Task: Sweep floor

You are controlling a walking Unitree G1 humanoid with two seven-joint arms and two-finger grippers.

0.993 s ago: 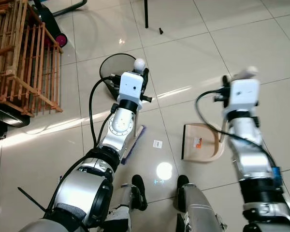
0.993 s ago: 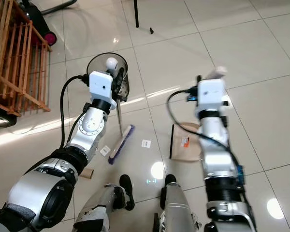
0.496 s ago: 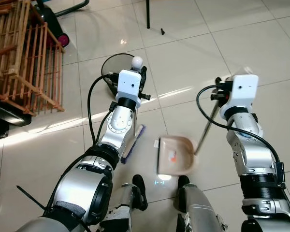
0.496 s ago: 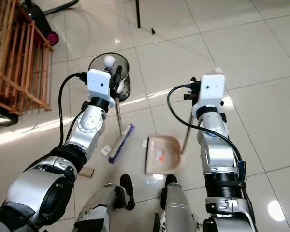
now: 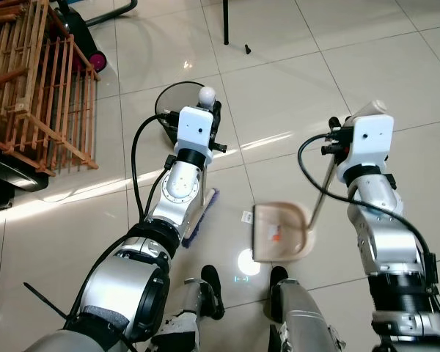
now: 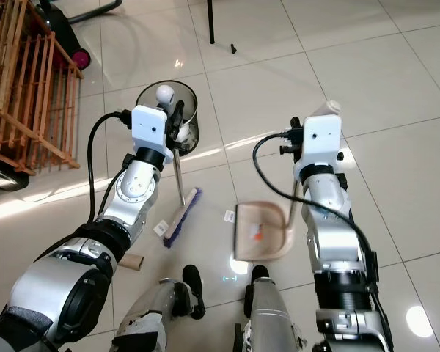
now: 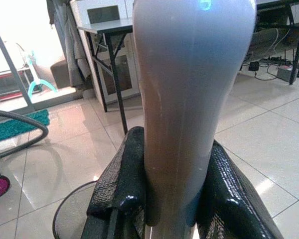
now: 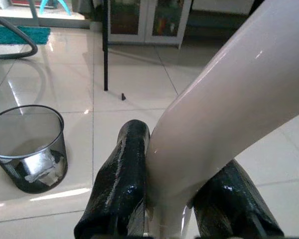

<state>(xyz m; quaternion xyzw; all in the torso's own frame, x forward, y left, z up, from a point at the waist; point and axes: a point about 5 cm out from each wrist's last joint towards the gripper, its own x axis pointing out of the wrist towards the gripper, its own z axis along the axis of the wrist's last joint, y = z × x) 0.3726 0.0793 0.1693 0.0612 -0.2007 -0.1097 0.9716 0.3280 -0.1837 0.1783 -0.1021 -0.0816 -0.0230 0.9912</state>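
My left gripper (image 7: 177, 149) is shut on the grey handle of a broom (image 5: 206, 96), held upright beside my left side. Its purple brush head (image 5: 203, 216) rests on the tiled floor. On the other side, my right gripper (image 8: 182, 159) is shut on the pale handle of a beige dustpan (image 5: 281, 232), whose pan lies flat on the floor before my feet. A small white paper scrap (image 5: 246, 217) lies just left of the pan's mouth. Another scrap (image 6: 160, 229) and a cardboard tube (image 6: 134, 262) lie left of the brush.
A black mesh waste bin (image 5: 172, 103) with crumpled paper inside stands just beyond the broom. A wooden rack (image 5: 37, 81) fills the left side, with a pink-wheeled device (image 5: 92, 59) behind it. A black stand leg (image 5: 224, 22) rises far ahead. My feet (image 5: 211, 282) are below.
The right arm swung the dustpan left across the floor toward the paper scrap, then a little back to the right. The broom has hardly moved.
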